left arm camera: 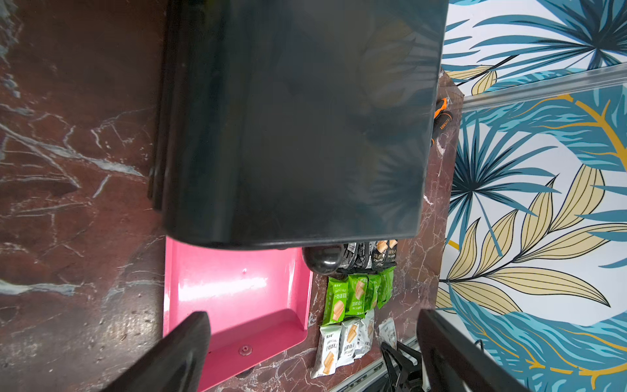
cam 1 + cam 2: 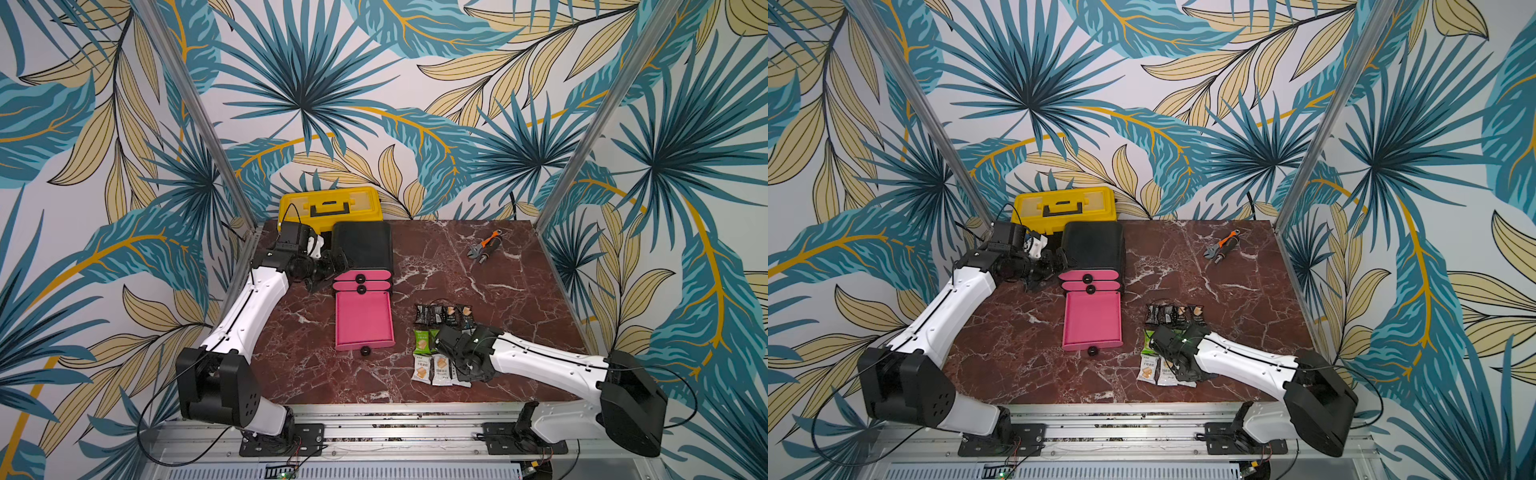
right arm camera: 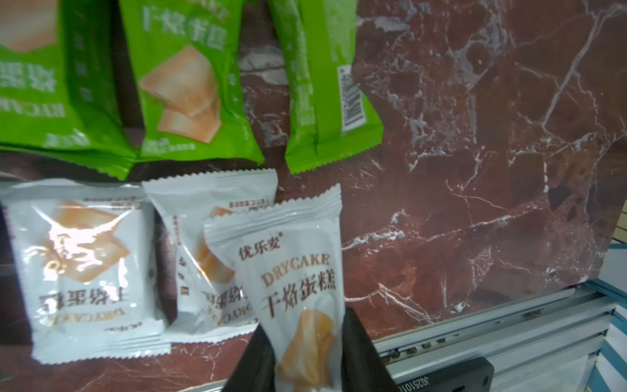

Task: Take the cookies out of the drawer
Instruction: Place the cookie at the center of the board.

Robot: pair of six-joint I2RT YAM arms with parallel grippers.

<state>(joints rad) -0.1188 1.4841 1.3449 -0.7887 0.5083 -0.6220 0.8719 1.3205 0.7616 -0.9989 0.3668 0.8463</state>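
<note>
My right jaws clamp a white packet by one end; probably light, slippery, crushable. Left jaws apart.

Green packets partly hidden behind right arm

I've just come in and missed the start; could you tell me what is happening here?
The right gripper is shut on a white packet, right by the white row. The other packets lie on the table in a black row, a green row and that white row, beside the pink drawer, which is pulled out and looks empty. The left gripper hangs open by the black cabinet, holding nothing.
</note>
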